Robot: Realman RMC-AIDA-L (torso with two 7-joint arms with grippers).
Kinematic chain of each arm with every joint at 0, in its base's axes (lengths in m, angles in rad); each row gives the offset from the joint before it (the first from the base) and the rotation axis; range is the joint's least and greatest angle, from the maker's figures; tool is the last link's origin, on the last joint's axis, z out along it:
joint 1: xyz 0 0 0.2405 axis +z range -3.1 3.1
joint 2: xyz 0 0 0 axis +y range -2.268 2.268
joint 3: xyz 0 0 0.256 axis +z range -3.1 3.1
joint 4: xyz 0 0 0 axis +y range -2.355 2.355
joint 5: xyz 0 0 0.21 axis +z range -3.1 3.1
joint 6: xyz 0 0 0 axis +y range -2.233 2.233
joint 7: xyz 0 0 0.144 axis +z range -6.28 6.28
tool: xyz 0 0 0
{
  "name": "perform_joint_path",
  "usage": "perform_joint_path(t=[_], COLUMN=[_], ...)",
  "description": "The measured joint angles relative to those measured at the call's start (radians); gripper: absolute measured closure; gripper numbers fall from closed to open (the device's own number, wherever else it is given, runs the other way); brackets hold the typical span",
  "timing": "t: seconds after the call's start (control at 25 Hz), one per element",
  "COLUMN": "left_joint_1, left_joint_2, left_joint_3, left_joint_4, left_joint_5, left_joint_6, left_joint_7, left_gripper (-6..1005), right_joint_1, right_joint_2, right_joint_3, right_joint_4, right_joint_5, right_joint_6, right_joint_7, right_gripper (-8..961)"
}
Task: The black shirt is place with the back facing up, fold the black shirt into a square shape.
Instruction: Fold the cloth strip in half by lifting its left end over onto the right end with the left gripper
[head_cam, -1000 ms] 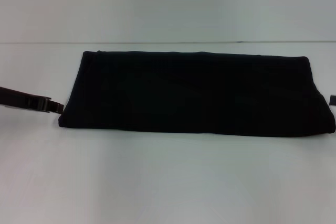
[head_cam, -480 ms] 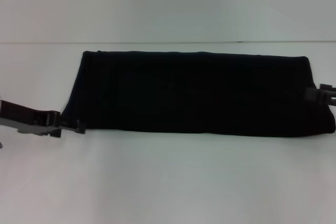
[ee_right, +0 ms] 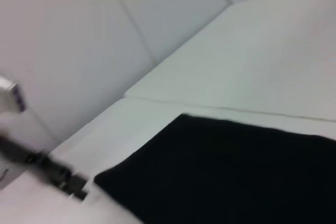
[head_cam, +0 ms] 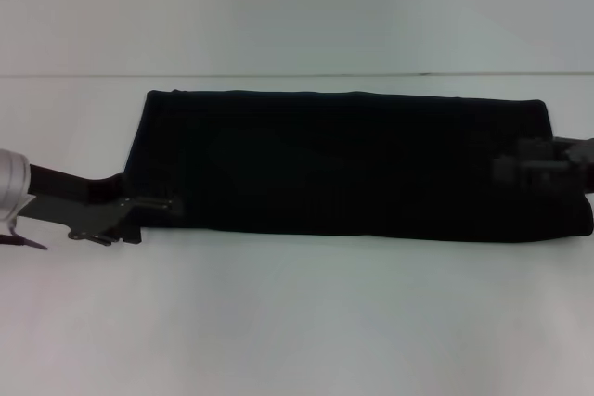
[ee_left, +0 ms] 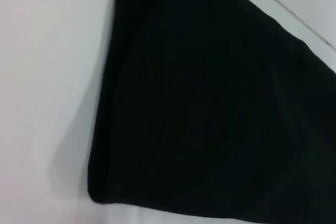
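The black shirt point(head_cam: 357, 164) lies flat on the white worktop point(head_cam: 297, 322), folded into 1 long band that runs from left to right. The left gripper point(head_cam: 153, 209) is at the near left corner of the shirt, low over the worktop and touching the edge of the cloth; it is spread wide. The right gripper point(head_cam: 520, 169) is over the right end of the shirt, and it is also open, though how far is not clear.
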Motion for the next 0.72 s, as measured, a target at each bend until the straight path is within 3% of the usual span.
perform_joint_path(t=[0.36,0.72], left_joint_1=[0.015,0.034], left_joint_2=[-0.01,-0.005], left_joint_3=[-0.119,-0.221], left_joint_4=[-0.076,-0.101], left_joint_5=[-0.001,-0.001], left_joint_6=[-0.059,-0.074], left_joint_7=[-0.103,-0.191], left_gripper=[116,116], right_joint_1=[0.041,0.064], right_joint_2=[-0.001,-0.004], right_joint_3=[-0.134,-0.135], right_joint_4=[-0.01,-0.012], right_joint_5=[0.0,0.003], right_joint_6=[-0.106,-0.114], right_joint_7=[-0.152,-0.166], right_gripper=[36,36])
